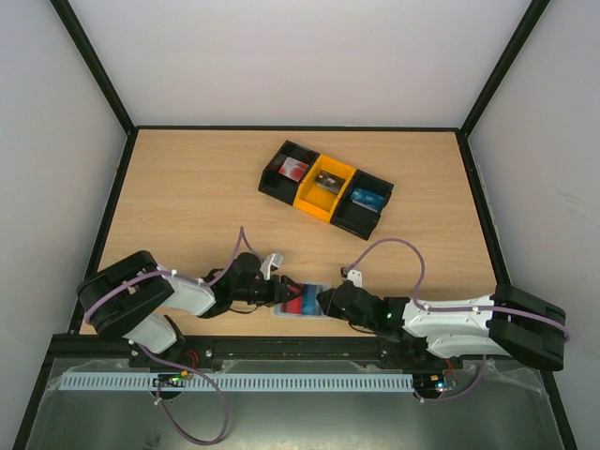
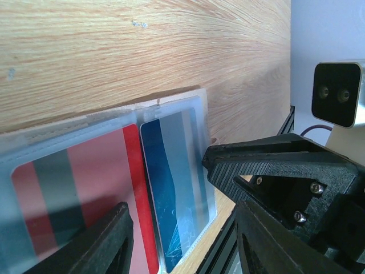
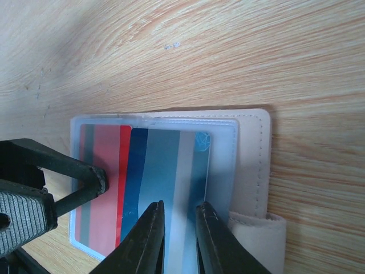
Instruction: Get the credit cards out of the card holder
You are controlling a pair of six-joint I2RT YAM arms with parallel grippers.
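The card holder (image 1: 315,287) lies flat near the table's front edge, a translucent sleeve (image 3: 222,160) on a pale backing. Through it show two credit cards: a red one (image 3: 105,165) with a dark stripe and a blue one (image 3: 165,165) that overlaps it. My right gripper (image 3: 179,228) has its fingers a narrow gap apart, tips over the blue card's near part. The card's face shows through the gap. My left gripper (image 2: 182,240) stands open over the holder (image 2: 102,128). One of its fingers (image 3: 91,177) rests on the sleeve above the red card (image 2: 97,171).
A black-and-yellow three-compartment tray (image 1: 326,189) with small items stands at the back middle. The table's front edge and a black rail (image 1: 281,349) run just in front of the holder. The two grippers face each other closely, left (image 1: 284,298) and right (image 1: 323,302).
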